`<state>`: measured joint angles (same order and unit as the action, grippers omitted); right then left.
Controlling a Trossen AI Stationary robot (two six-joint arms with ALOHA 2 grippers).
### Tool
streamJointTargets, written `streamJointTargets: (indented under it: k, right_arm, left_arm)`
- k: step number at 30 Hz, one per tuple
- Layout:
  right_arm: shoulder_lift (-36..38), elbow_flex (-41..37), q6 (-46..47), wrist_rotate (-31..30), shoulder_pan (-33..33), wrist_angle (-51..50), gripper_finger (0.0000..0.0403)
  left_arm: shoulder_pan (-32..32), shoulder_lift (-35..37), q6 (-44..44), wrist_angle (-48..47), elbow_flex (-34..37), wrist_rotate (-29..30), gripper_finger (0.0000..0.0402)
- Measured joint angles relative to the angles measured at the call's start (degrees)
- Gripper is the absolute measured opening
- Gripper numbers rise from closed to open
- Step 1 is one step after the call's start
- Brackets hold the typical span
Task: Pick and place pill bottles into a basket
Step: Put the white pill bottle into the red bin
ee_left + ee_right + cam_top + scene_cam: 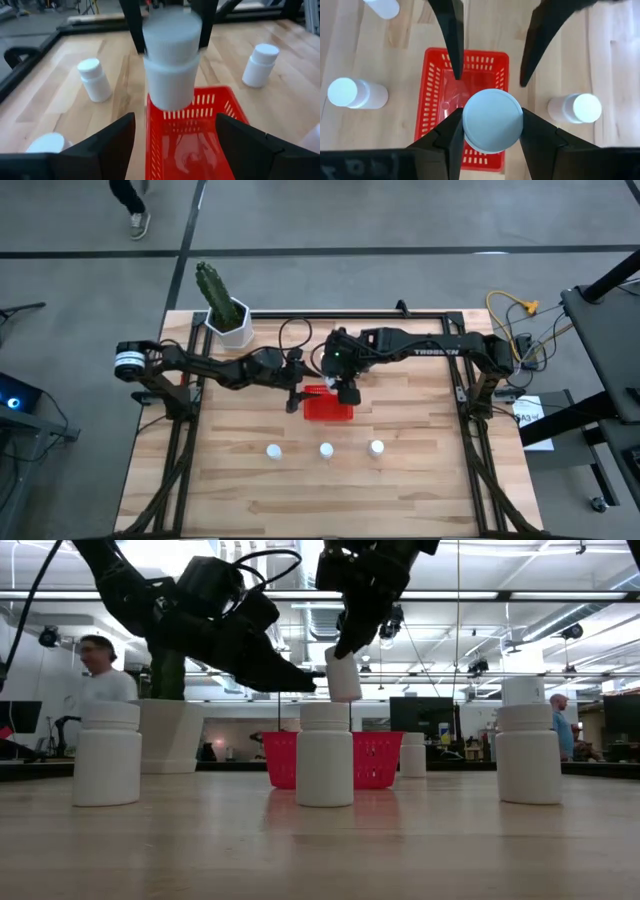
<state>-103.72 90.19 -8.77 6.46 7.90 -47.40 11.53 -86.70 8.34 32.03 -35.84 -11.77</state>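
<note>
The right end effector (492,131) is closed on a pill bottle (493,120). Its two dark fingers (447,142) press on the bottle's sides, just under the round white cap. The held bottle hangs in the air, right above the red basket (432,100). In the low view the held bottle (343,676) is well above the basket's rim (282,738) and does not touch it.

The left end effector (175,137) is just beside the held bottle, on the basket's other side. Its fingers (107,145) are spread wide apart and hold nothing. Seen from the left wrist, the held bottle (171,62) sits between the other arm's fingers, and the basket (235,107) is right below it.

From above, both end effectors meet over the basket (328,409) near the middle of the desk (420,490). The left one (294,394) reaches in from one side and the right one (347,392) from the other.

Three more pill bottles stand upright in a row on the desk, in front of the basket and apart from each other: one (274,450), a second (326,449) and a third (376,447). They are near the end effectors but not touching them.

Farther off, at a back corner of the desk, stands a white pot (233,323) with a green cactus (212,288) in it.

In the room behind the desk, a person (100,670) shows on one side of the low view and another person (560,725) on the other.
</note>
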Motion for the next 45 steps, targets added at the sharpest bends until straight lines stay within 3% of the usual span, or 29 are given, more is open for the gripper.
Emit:
streamJointTargets:
  k: [13, 28, 45]
  right_arm:
    - [0.0, -6.3, 1.3, 0.0, 0.0, 5.7, 0.0145]
    - [0.0, -12.2, 2.3, 0.2, 0.0, 9.3, 0.0145]
    - [0.0, -17.4, 2.5, 0.2, 0.0, 16.5, 0.0145]
  left_arm:
    - [0.0, 13.2, -0.5, 2.4, 10.9, 0.2, 0.0258]
    - [0.0, 32.2, -3.5, 9.6, 24.7, 5.2, 0.0258]
    - [0.0, 33.9, -3.6, 9.5, 25.5, 6.3, 0.0258]
